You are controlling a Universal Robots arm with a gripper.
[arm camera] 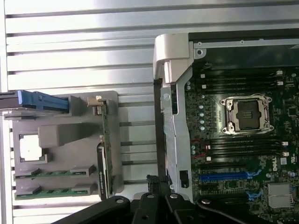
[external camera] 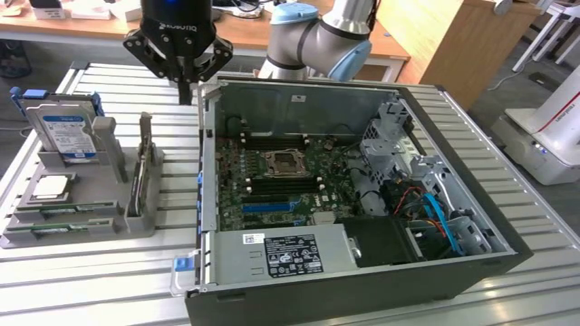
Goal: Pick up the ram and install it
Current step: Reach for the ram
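Ram: stands on its long edge in a slot of the grey holder tray, at the front; approx. 9 o'clock w/ the exterior view as dial. Not yet lifted. One more green strip lies in the tray's other front slot. The same tray carries the hard drive at 12 o'clock of the ram and the silver processor at 12 o'clock of it. Judgement: the board is light, thin and stiff but brittle; chips and contact edge are fragile, and the faces are smooth, so prob. slippery. Best hold looks like a pinch across the two flat faces near mid-length of the free upper edge, kept square so it doesn't twist in the slot. Gripper: fingers pressed together, nothing between them. It hangs at approx. 1 o'clock of the ram, well apart from it, above the slatted table just beside the case's rear corner. Motherboard: the empty memory slots flank the CPU socket.
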